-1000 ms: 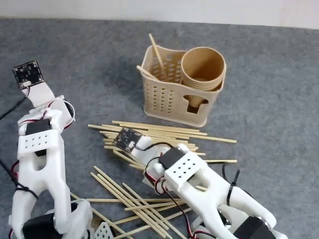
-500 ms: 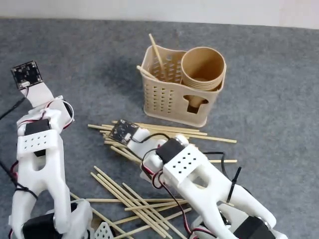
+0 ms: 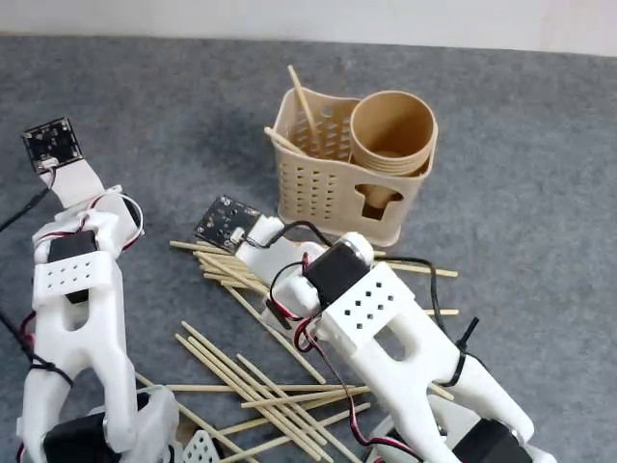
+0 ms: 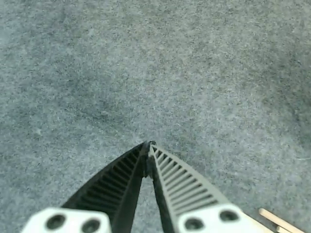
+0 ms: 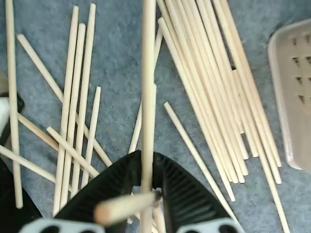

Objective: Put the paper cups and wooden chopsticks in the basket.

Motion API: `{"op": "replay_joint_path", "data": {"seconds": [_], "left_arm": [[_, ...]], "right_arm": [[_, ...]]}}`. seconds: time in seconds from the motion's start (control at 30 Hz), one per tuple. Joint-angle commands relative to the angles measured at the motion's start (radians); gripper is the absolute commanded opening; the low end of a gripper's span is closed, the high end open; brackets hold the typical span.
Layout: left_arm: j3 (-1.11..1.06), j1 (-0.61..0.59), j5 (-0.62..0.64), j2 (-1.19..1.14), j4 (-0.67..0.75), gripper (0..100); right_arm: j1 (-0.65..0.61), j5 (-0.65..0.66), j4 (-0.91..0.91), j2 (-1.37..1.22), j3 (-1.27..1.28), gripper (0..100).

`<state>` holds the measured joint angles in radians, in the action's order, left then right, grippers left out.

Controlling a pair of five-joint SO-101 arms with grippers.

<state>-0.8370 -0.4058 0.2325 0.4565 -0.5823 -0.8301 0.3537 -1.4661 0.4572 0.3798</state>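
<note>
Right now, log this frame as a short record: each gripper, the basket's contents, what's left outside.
left gripper: shut, empty, over bare carpet
right gripper: shut on held chopstick
basket: stacked paper cups plus a few leaning sticks inside
loose chopsticks: many scattered on the carpet in front of the basket
task status: unfinished

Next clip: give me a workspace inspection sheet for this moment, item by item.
Surface: grey felt-like mat, flat.
Job's things: beige perforated plastic basket holds stacked brown paper cups and two chopsticks; many loose wooden chopsticks lie on the mat.
Clutter: nothing seen.
Grippers: right gripper shut on a held chopstick; left gripper shut, empty, over bare mat.
Cables: red, black and white wires along both arms.
Surroundings: pale wall strip.
</note>
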Motion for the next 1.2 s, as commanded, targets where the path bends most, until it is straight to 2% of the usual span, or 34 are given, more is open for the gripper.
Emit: {"op": "replay_joint_path", "data": {"seconds": [0.0,0.3,0.5,0.7,0.83,1.17], "left_arm": [[0.01,-0.008,0.009,0.028,0.018,1],[0.01,-0.008,0.009,0.028,0.018,1],[0.01,-0.008,0.009,0.028,0.018,1],[0.01,-0.008,0.009,0.028,0.02,1],[0.01,-0.008,0.009,0.028,0.02,1],[0.008,-0.008,0.008,0.028,0.02,1]], "right_arm": [[0.012,-0.04,-0.024,0.007,-0.14,0.5],[0.016,-0.048,-0.033,0.007,-0.351,0.5],[0.116,-0.137,-0.024,0.005,-0.458,0.5],[0.134,-0.244,-0.021,0.005,-0.578,0.5],[0.136,-0.308,0.044,0.005,-0.641,0.5],[0.137,-0.305,0.231,0.005,-0.654,0.5]]}}
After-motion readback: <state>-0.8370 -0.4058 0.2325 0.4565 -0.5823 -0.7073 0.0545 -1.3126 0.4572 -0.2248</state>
